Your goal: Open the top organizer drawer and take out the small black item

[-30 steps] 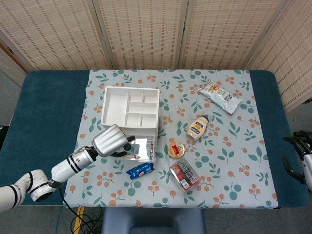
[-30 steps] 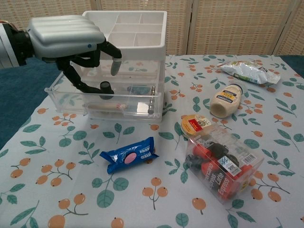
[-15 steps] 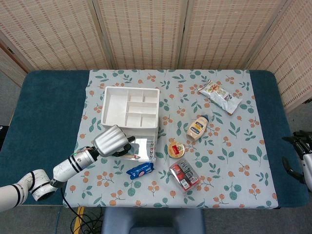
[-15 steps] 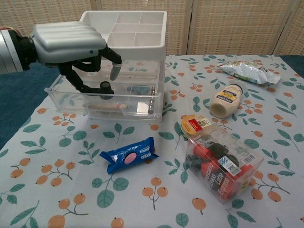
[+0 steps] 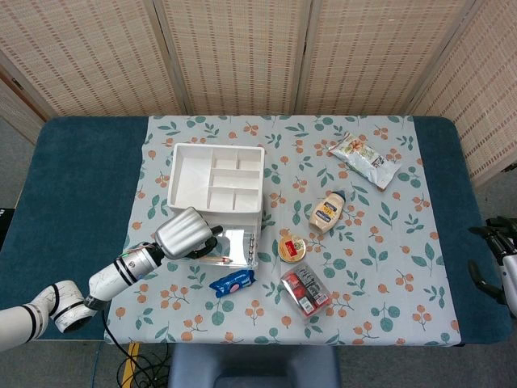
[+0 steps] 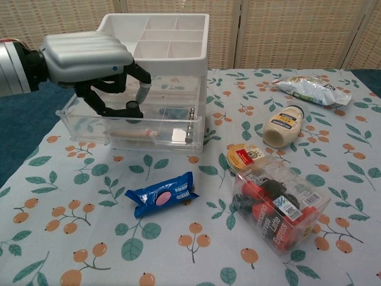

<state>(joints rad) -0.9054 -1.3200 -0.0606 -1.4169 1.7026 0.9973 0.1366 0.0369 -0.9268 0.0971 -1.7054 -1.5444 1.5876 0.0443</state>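
Note:
The white organizer (image 5: pixel 216 178) (image 6: pixel 166 42) stands at mid-left on the floral cloth. Its clear top drawer (image 6: pixel 155 134) (image 5: pixel 240 246) is pulled out toward me. My left hand (image 6: pixel 89 56) (image 5: pixel 186 233) hangs over the drawer's left half with its dark fingers (image 6: pixel 132 107) curled down inside. The thumb tip sits close to one fingertip, and I cannot tell whether anything is pinched between them. A small dark item (image 6: pixel 172 111) lies on the drawer floor, right of the fingers and apart from them. My right hand (image 5: pixel 494 242) rests off the table's right edge, fingers apart and holding nothing.
A blue cookie packet (image 6: pixel 161 193) lies in front of the drawer. To its right stand a round tin (image 6: pixel 244 156), a clear box of red items (image 6: pixel 277 205), a mayonnaise bottle (image 6: pixel 284 126) and a snack bag (image 6: pixel 309 89). A pale stick (image 6: pixel 134 134) lies in the drawer's front.
The left hand's forefinger has come down toward the thumb tip inside the drawer, and the hand has shifted slightly right. The right hand has not moved.

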